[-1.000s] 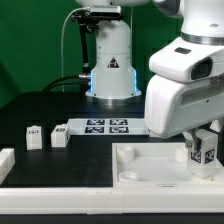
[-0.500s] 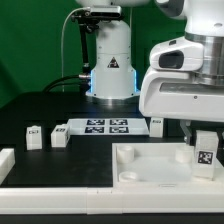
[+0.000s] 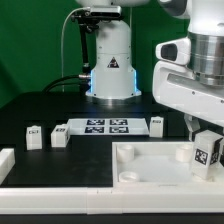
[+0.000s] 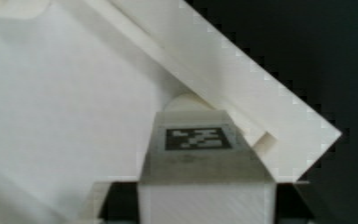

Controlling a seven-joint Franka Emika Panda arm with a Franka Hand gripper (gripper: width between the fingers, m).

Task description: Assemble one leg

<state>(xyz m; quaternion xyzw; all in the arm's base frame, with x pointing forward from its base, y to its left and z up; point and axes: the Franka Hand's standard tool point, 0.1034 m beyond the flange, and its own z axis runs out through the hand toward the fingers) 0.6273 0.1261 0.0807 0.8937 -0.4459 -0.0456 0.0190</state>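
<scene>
My gripper (image 3: 202, 133) is shut on a leg (image 3: 207, 153), a small white blocky peg with a black-and-white tag. It holds the leg tilted at the right corner of the large white square slab (image 3: 150, 170). In the wrist view the leg (image 4: 206, 150) stands between the dark fingers (image 4: 119, 202) of the gripper (image 4: 206, 203), its far end at the slab's corner (image 4: 247, 85). I cannot tell whether it sits in a socket. Three more legs stand on the table: two at the exterior view's left (image 3: 33, 137) (image 3: 59, 136) and one behind the slab (image 3: 157, 124).
The marker board (image 3: 105, 127) lies flat behind the slab, in front of the arm's base (image 3: 110, 70). A white bracket (image 3: 5, 160) lies at the front left. A round socket (image 3: 128, 175) shows in the slab's near left corner.
The gripper has shifted a little to the exterior view's right and tilted. The held leg was upright and now leans. The other legs have not moved.
</scene>
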